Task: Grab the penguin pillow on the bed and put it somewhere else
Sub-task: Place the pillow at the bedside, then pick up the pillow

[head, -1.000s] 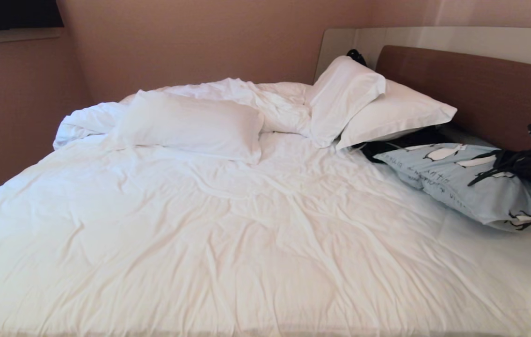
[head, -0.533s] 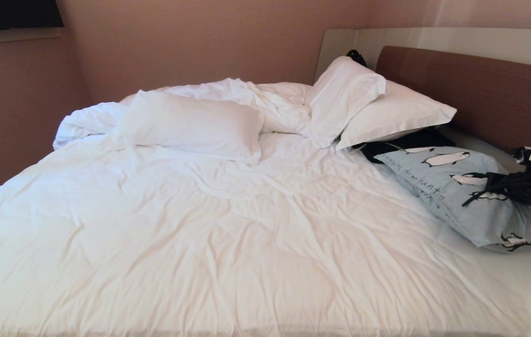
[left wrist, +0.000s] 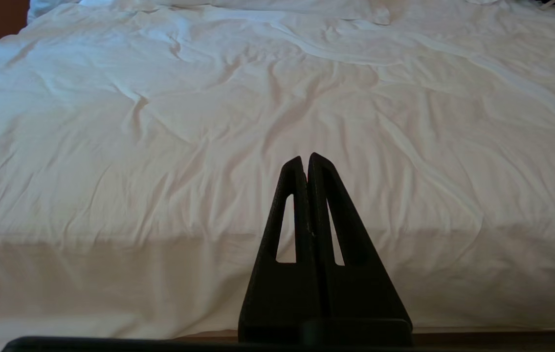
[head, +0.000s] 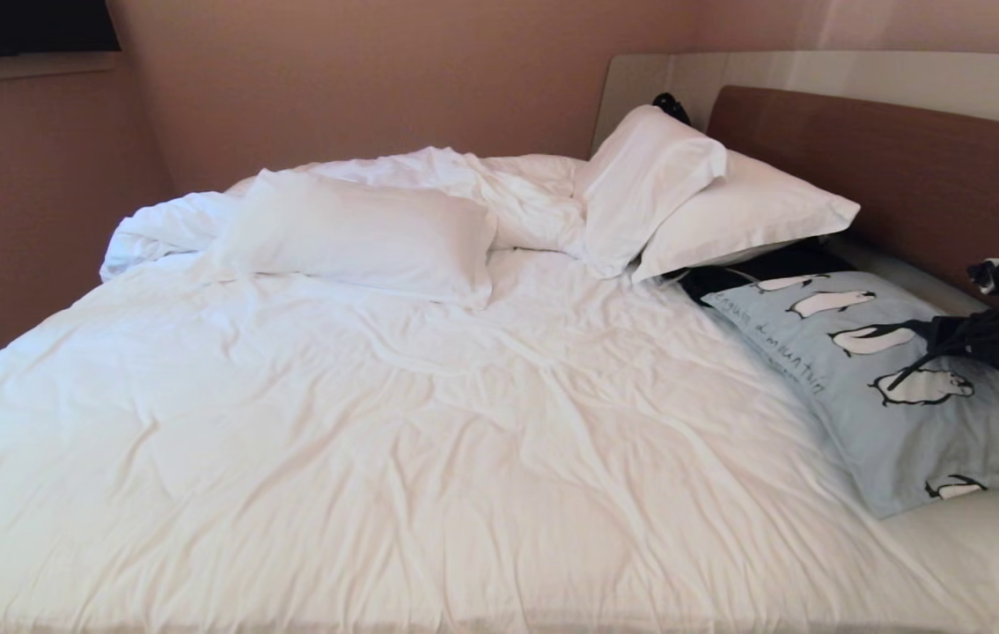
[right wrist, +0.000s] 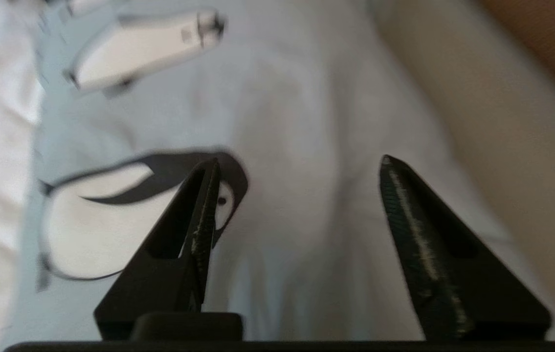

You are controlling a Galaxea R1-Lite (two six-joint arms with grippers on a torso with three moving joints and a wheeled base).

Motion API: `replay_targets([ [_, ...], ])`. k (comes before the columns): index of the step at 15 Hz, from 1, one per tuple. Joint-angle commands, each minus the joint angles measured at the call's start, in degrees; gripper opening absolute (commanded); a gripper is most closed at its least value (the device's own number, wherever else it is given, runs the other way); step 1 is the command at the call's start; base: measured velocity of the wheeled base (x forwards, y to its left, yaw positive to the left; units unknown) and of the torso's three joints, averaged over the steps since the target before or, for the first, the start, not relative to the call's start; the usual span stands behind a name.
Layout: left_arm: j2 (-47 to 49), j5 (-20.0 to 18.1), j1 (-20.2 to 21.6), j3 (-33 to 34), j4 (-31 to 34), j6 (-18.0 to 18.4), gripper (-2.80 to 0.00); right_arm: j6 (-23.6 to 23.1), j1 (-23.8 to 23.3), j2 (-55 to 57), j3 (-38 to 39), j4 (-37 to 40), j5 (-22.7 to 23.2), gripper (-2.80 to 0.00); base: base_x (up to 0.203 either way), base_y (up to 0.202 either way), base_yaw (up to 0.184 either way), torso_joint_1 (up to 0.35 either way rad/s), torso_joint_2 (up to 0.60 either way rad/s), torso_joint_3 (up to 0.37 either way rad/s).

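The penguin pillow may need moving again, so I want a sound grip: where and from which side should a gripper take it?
Pinch the near right corner of the penguin pillow from above; it lies flat on the bed, so only edges offer a fold.

One penguin pillow (head: 886, 387), three white pillows (head: 358, 233), one bed (head: 376, 423).

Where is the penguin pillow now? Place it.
In the head view, the penguin pillow lies on the bed's right side by the headboard, below the stacked white pillows.
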Motion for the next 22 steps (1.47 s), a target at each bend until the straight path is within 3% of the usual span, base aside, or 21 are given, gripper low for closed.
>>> replay_targets([
  [1, 0.0, 0.0, 0.0, 0.0, 0.0, 0.0, -2.80, 0.1, -0.4, -7.8, 3.7, -0.7, 0.3, 0.00, 0.000, 0.000, 0.000, 0.000, 0.00, 0.000],
  [7, 0.0, 0.0, 0.0, 0.0, 0.0, 0.0, -2.80, 1.4, -0.9, -28.5, 19.8, -7.9, 5.2, 0.00, 0.000, 0.000, 0.000, 0.000, 0.00, 0.000],
  [8, 0.0, 0.0, 0.0, 0.0, 0.0, 0.0, -2.80, 2.8, -0.9, -31.4, 22.2, -8.3, 8.3, -1.11, 0.000, 0.000, 0.000, 0.000, 0.00, 0.000],
  [9, 0.0, 0.0, 0.0, 0.0, -0.1, 0.0, -2.80, 4.9, -0.9, -33.5, 24.0, -8.5, 11.9, -2.80, 0.000, 0.000, 0.000, 0.000, 0.00, 0.000],
  [12, 0.0, 0.0, 0.0, 0.0, 0.0, 0.0, -2.80, 10.3, 0.6, -38.5, 25.7, -6.3, 14.7, -2.80, 0.000, 0.000, 0.000, 0.000, 0.00, 0.000],
  [15, 0.0, 0.0, 0.0, 0.0, -0.1, 0.0, -2.80, 13.6, 5.9, -43.0, 26.4, 0.2, 14.6, -2.80, 0.000, 0.000, 0.000, 0.000, 0.00, 0.000],
  [18, 0.0, 0.0, 0.0, 0.0, 0.0, 0.0, -2.80, 14.4, 9.6, -49.5, 27.6, 7.2, 13.4, -2.80, 0.000, 0.000, 0.000, 0.000, 0.00, 0.000],
  [22, 0.0, 0.0, 0.0, 0.0, -0.1, 0.0, -2.80, 14.5, 10.5, -64.0, 35.2, 14.9, 13.8, -2.80, 0.000, 0.000, 0.000, 0.000, 0.00, 0.000],
])
